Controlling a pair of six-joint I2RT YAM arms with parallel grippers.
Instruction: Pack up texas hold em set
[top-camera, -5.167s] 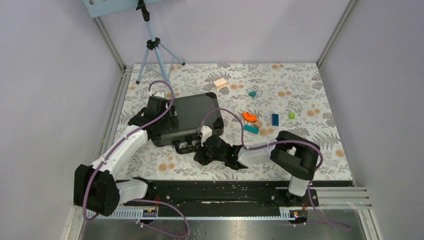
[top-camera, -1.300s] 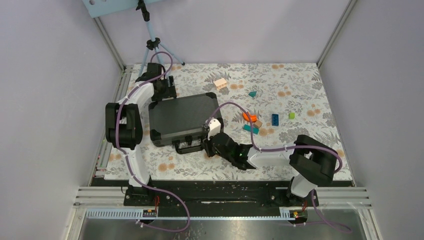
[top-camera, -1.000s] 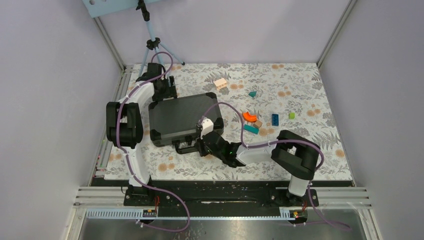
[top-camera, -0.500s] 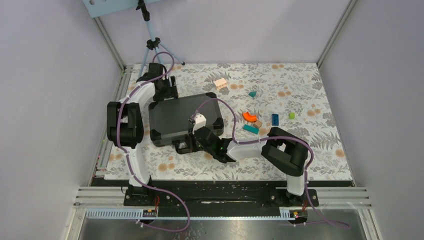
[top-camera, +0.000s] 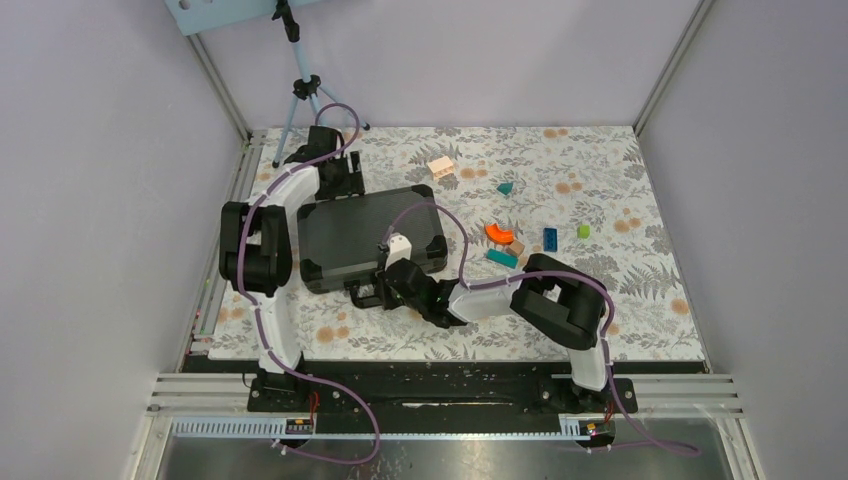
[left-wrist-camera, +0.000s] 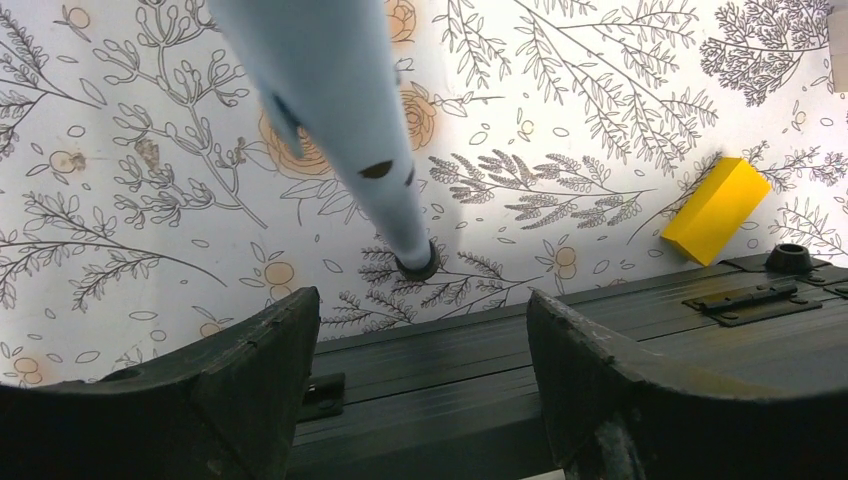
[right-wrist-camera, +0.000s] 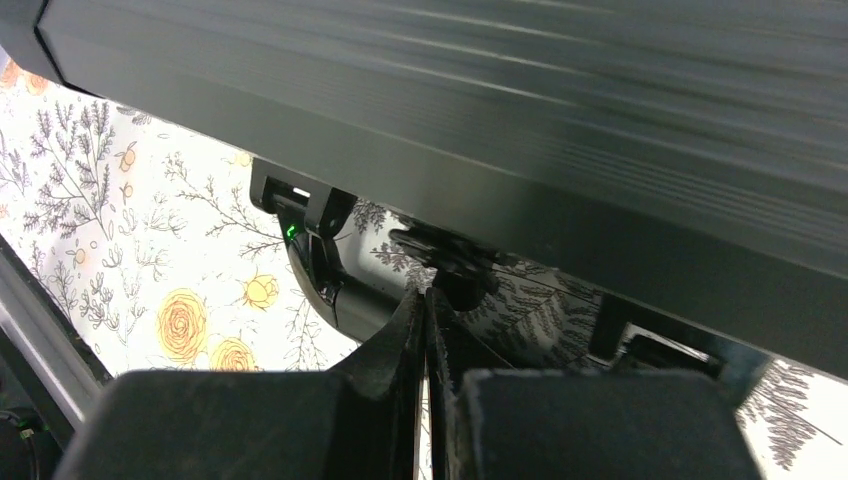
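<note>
The closed black briefcase lies on the floral counter. The left jaws stand apart at its far edge; the right jaws, pressed together, meet its front, perhaps at a latch.

One black briefcase, one tripod, two teal blocks, one orange curved block

No writing, label, brand, number or sign can be read in any of the views
</note>
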